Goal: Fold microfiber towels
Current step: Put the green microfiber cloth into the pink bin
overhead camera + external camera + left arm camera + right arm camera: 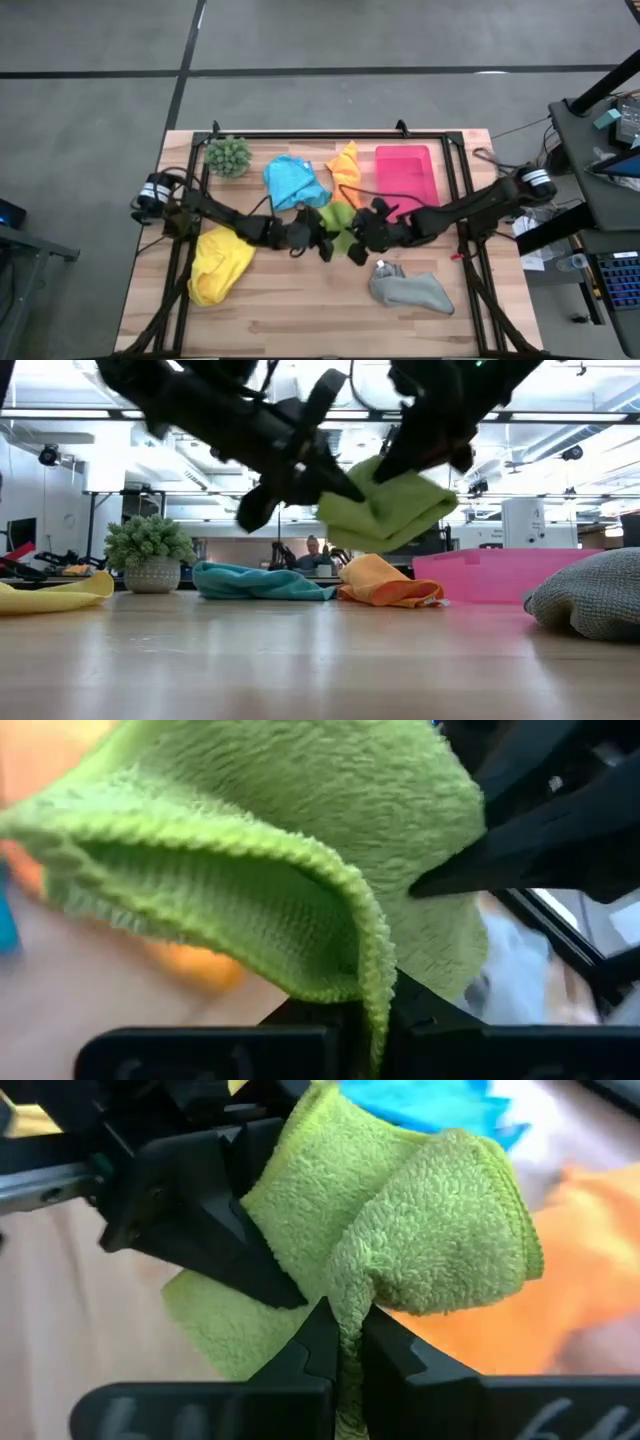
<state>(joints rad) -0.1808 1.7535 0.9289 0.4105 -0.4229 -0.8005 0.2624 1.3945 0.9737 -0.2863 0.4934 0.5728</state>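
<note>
Above a wooden table [300, 310], the left gripper [327, 243] and right gripper [358, 243] each pinch the lime green towel [385, 505], held bunched in mid-air; a thin edge grip could slip, dropping it unfolded.

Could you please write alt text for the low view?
Both grippers, left and right, pinch a lime green towel in the air above the table. Behind lie blue and orange towels.

Two dark jointed arms, plain black wrists, black wedge-shaped fingers [215, 1230] (matte plastic), trailing black cables
</note>
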